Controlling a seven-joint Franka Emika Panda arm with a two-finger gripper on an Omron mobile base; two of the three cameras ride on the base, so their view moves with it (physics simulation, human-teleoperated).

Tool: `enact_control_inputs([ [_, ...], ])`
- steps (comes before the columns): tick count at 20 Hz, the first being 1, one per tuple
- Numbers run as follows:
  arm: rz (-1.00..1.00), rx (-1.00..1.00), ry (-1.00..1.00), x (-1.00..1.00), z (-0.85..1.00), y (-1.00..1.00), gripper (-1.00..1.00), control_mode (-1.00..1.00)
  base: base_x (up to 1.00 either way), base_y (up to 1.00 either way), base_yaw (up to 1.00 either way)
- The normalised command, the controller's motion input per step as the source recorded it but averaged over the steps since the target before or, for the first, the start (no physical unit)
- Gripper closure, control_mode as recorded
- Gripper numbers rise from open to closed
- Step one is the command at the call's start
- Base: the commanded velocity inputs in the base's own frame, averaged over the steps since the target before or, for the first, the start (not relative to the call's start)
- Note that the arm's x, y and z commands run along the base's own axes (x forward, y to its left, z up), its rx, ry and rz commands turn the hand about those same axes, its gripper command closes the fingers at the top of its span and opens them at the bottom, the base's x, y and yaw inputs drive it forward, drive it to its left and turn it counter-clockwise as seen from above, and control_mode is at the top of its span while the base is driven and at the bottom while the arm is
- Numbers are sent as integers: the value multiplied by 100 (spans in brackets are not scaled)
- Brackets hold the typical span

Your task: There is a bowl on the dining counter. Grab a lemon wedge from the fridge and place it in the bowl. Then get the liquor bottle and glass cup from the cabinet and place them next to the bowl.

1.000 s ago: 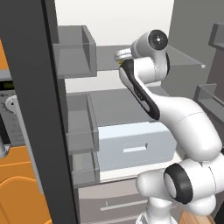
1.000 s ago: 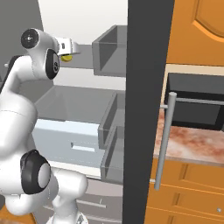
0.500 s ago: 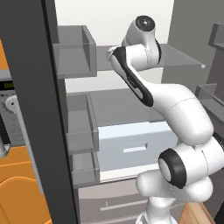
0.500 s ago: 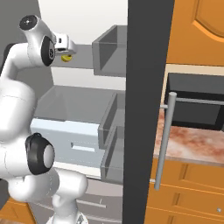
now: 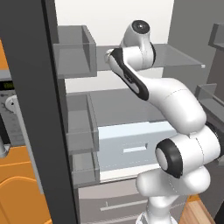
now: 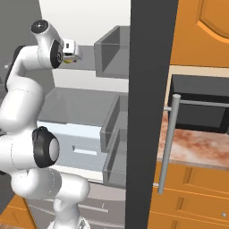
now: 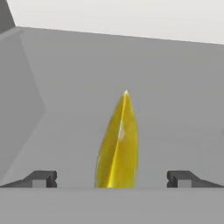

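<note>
lying between the wide claw [image 7: 112, 178] tips, one lemon wedge [image 7: 117, 144] on shelf [image 7: 175, 109]

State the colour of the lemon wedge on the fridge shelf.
Yellow, glossy, with a paler ridge down the lemon wedge. Hand view shows it best.

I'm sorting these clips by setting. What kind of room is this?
Most likely a home kitchen. The arm reaches into an open fridge with a glass shelf and door bins; a lemon wedge lies on the shelf between the open gripper tips. Beside the fridge are wooden cabinets and a stone counter.
</note>
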Motion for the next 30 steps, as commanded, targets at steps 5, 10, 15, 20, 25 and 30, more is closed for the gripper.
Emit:
enact_control_inputs([
  [5, 0, 9, -4, 21, -7, 0, -100, -100, 0, 0, 0],
  [10, 0, 5, -1, 24, -1, 0, -100, -100, 0, 0, 0],
  [15, -3, 0, 0, 27, -5, 0, 100, -100, 0, 0, 0],
  [20, -4, 0, 0, 32, -14, 0, 100, -100, 0, 0, 0],
  [25, 0, 0, 0, 8, -16, 0, 100, -100, 0, 0, 0],
  [30, 0, 0, -6, -29, -4, 0, 100, -100, 0, 0, 0],
])
